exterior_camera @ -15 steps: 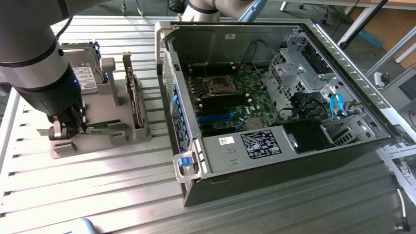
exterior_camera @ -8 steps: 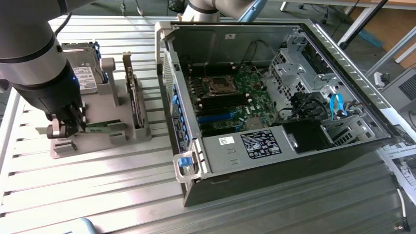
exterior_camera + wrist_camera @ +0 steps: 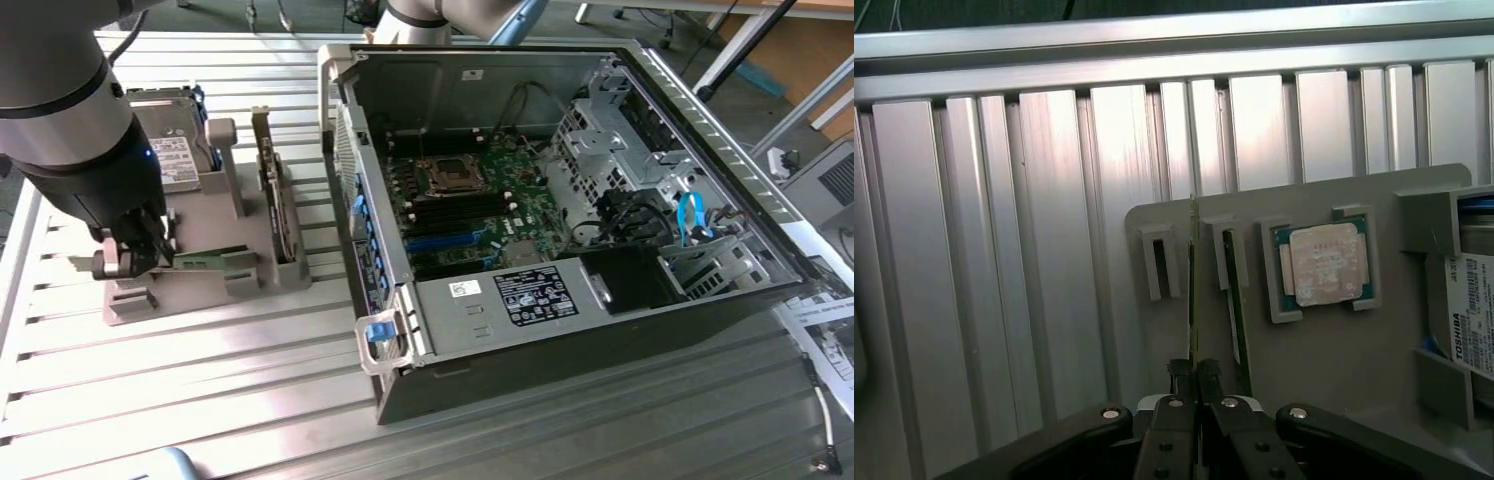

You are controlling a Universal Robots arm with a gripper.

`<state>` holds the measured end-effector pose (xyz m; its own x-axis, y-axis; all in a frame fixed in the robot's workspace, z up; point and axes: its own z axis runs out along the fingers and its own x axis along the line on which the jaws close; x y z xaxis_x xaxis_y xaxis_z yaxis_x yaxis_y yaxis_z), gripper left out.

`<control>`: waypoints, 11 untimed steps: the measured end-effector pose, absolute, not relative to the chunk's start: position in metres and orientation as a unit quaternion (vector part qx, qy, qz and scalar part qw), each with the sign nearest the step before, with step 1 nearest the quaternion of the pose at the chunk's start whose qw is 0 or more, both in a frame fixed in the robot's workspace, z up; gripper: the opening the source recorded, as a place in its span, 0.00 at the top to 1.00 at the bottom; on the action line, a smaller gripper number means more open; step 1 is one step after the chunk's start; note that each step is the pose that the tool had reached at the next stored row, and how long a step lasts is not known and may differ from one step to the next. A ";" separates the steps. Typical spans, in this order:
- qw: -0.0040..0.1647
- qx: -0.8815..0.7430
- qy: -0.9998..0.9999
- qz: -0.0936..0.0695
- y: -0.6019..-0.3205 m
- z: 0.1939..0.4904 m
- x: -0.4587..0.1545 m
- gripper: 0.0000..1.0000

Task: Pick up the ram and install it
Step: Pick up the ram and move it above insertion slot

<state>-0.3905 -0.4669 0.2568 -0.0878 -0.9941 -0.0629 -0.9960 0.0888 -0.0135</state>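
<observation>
The ram [image 3: 211, 260] is a thin green stick lying along the grey holder [image 3: 200, 300] at the exterior view's left. My gripper [image 3: 134, 262] is at its end, under the black arm. In the wrist view the ram [image 3: 1192, 290] shows edge-on, running away from my gripper [image 3: 1194, 372], whose two fingers are pressed together on it. A second stick [image 3: 1232, 300] stands in the neighbouring slot of the holder [image 3: 1334, 360]. Whether the held ram has risen out of its slot I cannot tell.
The holder also carries a square silver processor chip [image 3: 1326, 265], a hard drive [image 3: 174, 155] and an upright card [image 3: 274, 200]. An open computer case [image 3: 534, 180] with its motherboard slots [image 3: 461, 215] lies to the exterior view's right on the ribbed metal table [image 3: 200, 400].
</observation>
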 end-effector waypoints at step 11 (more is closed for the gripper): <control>0.028 -0.675 0.737 0.016 -0.467 0.273 -0.390 0.87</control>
<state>-0.3904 -0.4669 0.2727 -0.0878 -0.9942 -0.0629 -0.9960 0.0888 -0.0135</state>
